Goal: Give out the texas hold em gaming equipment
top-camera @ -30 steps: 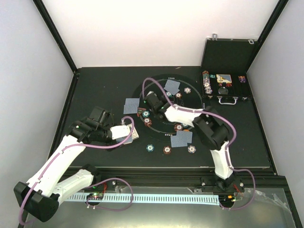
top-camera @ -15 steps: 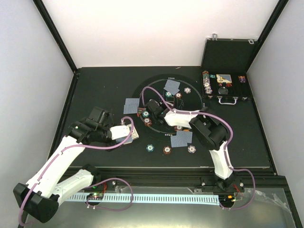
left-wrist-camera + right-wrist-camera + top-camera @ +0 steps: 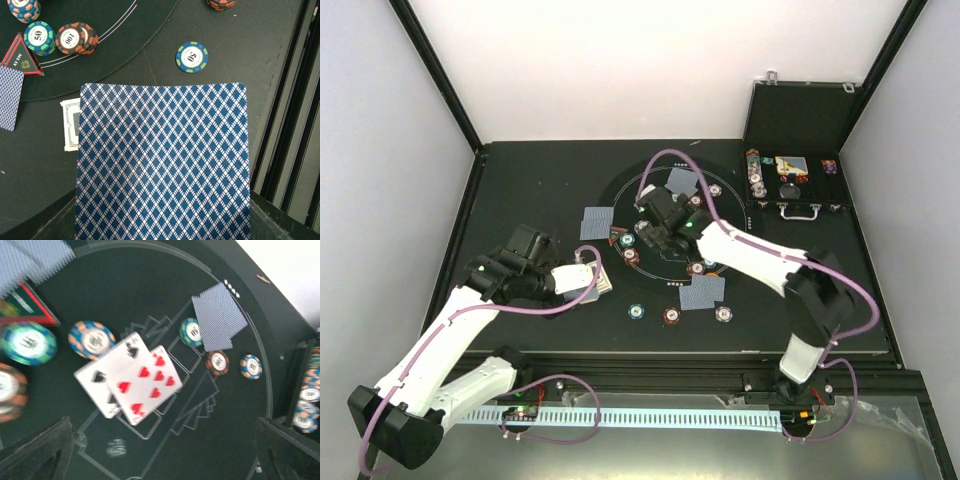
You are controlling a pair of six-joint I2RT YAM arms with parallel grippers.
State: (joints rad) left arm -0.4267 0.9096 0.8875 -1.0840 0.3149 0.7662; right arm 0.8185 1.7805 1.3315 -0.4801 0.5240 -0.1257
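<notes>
In the left wrist view a stack of playing cards with blue patterned backs fills the frame and hides the fingers. My left gripper is shut on it, left of the round black mat. My right gripper hangs open over the mat's printed card outlines, its fingers spread wide. Below it two face-up cards, a spade card and a seven of hearts, lie overlapping on the mat. Around them are poker chips, a red triangle and face-down cards.
An open black case with chip rows stands at the back right. More chips and face-down cards lie on the mat's near side. Two cards lie at its left edge. A loose card lies under the held stack.
The right gripper has opened and let go of the two face-up cards, and its arm has swung out to the right. The left arm has stayed still with its cards.
</notes>
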